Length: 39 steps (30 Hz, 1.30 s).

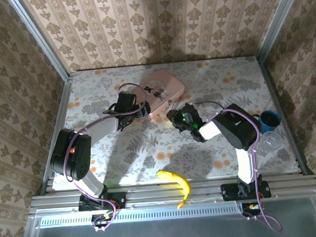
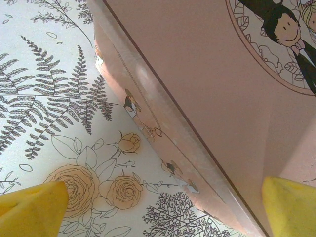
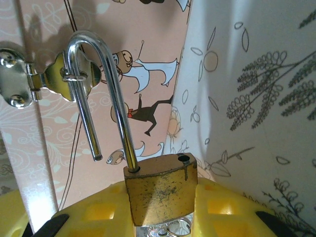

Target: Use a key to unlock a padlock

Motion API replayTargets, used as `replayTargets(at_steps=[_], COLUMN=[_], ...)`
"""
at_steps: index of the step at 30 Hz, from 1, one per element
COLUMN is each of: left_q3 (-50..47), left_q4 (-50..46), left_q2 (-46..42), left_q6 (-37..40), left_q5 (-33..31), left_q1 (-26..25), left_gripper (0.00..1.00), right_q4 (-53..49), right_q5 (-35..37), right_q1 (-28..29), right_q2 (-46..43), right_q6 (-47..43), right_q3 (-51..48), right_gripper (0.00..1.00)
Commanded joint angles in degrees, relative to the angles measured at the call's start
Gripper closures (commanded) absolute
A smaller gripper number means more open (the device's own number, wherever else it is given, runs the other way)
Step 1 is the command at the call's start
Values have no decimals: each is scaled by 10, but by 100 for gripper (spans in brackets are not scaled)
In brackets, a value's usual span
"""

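Note:
The brass padlock [image 3: 160, 190] sits between the yellow fingers [image 3: 94, 212] of my right gripper [image 3: 160, 202], which is shut on its body. Its silvery shackle [image 3: 106, 74] is open. One leg stands free of the body, and the bend hooks through the hasp loop [image 3: 74, 75] on the pink tin [image 3: 148, 59]. Under the body a bit of silvery metal with a ring shows, apparently the key's [image 3: 170, 229] head. My left gripper [image 2: 160, 212] is open, one fingertip [image 2: 29, 210] over the table and the other over the tin's [image 2: 207, 89] lid. In the top view both grippers [image 1: 138, 111] [image 1: 175, 117] flank the tin's [image 1: 164, 88] near edge.
A yellow banana [image 1: 176, 185] lies near the table's front edge. A blue cup [image 1: 269, 120] and a clear cup [image 1: 271, 141] stand at the right edge. Patterned walls close in the table on three sides.

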Motion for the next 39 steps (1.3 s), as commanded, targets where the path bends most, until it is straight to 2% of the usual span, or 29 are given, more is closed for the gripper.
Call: replayTargets(at_steps=[1, 20, 21, 26, 39], left_q3=[-21, -30, -30, -32, -38], left_q4=[-78, -65, -66, -66, -54], left_q2=[23, 25, 25, 23, 14], left_q6=[11, 8, 8, 6, 2], left_q5=[-16, -1, -1, 0, 14], left_q1=[11, 11, 26, 29, 51], left_gripper=[0, 0, 0, 0, 3], right_q4=[27, 20, 21, 19, -44], right_q5=[73, 71, 69, 65, 69], right_q1=[-26, -50, -52, -58, -61], right_q2=[21, 37, 39, 41, -34], right_q6=[37, 36, 36, 32, -42], right_q3=[3, 32, 34, 41, 6], right_gripper=[100, 100, 100, 100, 100])
